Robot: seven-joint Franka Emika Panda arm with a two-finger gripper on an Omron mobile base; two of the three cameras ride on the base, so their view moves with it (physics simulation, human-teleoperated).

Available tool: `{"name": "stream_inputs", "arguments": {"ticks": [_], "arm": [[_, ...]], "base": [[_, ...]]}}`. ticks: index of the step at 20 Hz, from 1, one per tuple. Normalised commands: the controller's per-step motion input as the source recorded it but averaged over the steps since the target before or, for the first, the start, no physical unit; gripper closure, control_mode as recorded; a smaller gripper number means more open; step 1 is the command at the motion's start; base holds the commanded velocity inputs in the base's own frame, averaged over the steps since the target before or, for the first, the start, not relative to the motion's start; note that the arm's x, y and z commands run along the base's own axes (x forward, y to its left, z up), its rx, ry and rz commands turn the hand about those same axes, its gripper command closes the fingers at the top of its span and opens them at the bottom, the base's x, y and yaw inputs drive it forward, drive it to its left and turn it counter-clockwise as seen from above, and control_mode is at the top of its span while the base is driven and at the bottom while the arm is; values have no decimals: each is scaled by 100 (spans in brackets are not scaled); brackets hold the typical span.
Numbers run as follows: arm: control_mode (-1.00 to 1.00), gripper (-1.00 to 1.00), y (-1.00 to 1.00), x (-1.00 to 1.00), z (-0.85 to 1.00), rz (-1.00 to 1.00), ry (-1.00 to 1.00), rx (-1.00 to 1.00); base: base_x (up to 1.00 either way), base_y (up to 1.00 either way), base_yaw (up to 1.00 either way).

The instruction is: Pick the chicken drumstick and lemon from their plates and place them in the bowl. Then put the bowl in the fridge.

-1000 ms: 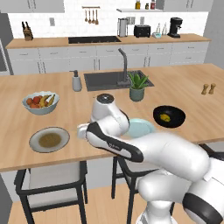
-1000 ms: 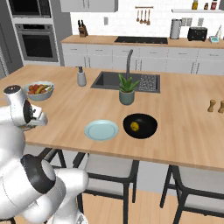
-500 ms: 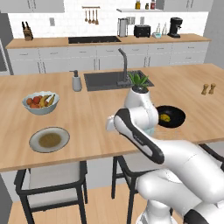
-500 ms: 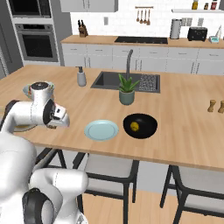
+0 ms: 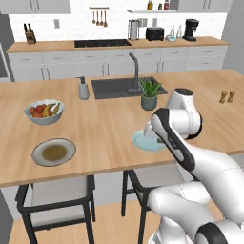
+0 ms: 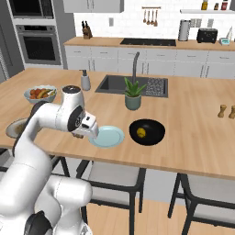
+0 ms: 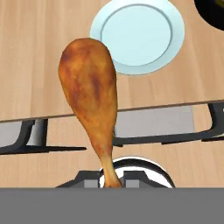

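Observation:
My gripper (image 7: 111, 177) is shut on the pale bone end of the chicken drumstick (image 7: 89, 87), whose orange-brown meat end points away from the hand. Beyond it lies the pale blue-green plate (image 7: 138, 35), bare. In the right base view the gripper (image 6: 89, 131) hangs at the left rim of that plate (image 6: 110, 137), above the counter's near edge. Right of the plate sits the black bowl (image 6: 153, 133) with the lemon (image 6: 142, 133) inside. The grey plate (image 5: 38, 147) with a brownish centre lies further left. The fridge is out of view.
A pale bowl of mixed fruit (image 5: 44, 111) stands at the back left. A potted plant (image 6: 133, 94), the sink (image 6: 114, 83) and a soap dispenser (image 5: 84, 88) sit behind the plates. Salt and pepper shakers (image 6: 227, 111) stand far right. Stools (image 6: 114, 176) stand under the counter's near edge.
The arm has swung right along the counter's near side, from by the grey plate to the pale blue-green plate. The plates, bowl and lemon have stayed put.

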Motion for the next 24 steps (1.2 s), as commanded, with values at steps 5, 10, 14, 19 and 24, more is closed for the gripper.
{"name": "stream_inputs", "arguments": {"ticks": [5,10,14,19,24], "arm": [[-100,100,-94,4,23,-7,-1,-3],[-100,100,-93,22,14,-5,-1,-5],[-100,100,-97,52,1,-2,0,-2],[-100,100,-71,74,-1,1,0,0],[-100,100,-49,89,-13,9,0,0]], "base": [[0,0,0],[0,0,0],[0,0,0],[0,0,0],[0,0,0]]}}
